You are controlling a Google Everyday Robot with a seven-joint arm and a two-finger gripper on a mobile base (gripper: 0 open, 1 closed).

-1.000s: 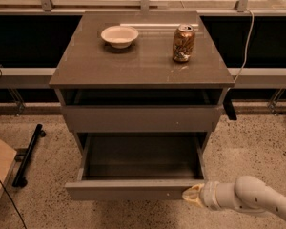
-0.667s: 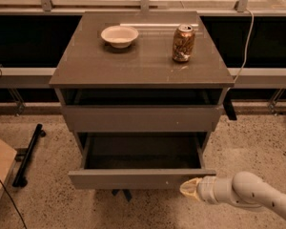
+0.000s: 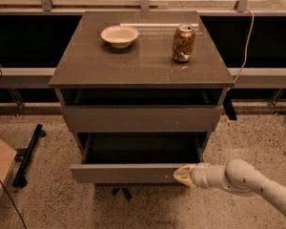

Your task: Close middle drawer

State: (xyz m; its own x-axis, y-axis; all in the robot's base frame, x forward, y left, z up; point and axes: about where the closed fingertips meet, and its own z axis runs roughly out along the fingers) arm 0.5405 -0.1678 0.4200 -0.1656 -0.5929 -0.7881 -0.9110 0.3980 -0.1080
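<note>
The middle drawer [image 3: 128, 173] is the lower, pulled-out one with the low, plain grey-brown front panel. It stands partly open and its dark inside [image 3: 143, 151] shows. My gripper [image 3: 182, 174] reaches in from the lower right on a white arm [image 3: 248, 180]. Its cream fingertips are pinched together and press against the right end of the drawer's front panel. Above it, the drawer with the taller front panel [image 3: 140, 118] sits slightly out under the cabinet top [image 3: 143, 66].
A white bowl [image 3: 119, 36] and a soda can [image 3: 183, 43] stand on the cabinet top. A cardboard box [image 3: 0, 168] and a black rod [image 3: 28, 154] lie on the speckled floor at left. A cable [image 3: 248, 37] hangs at right.
The middle drawer has slid inward toward the cabinet, with less of its inside showing. My gripper has moved with its front panel, staying at the right end.
</note>
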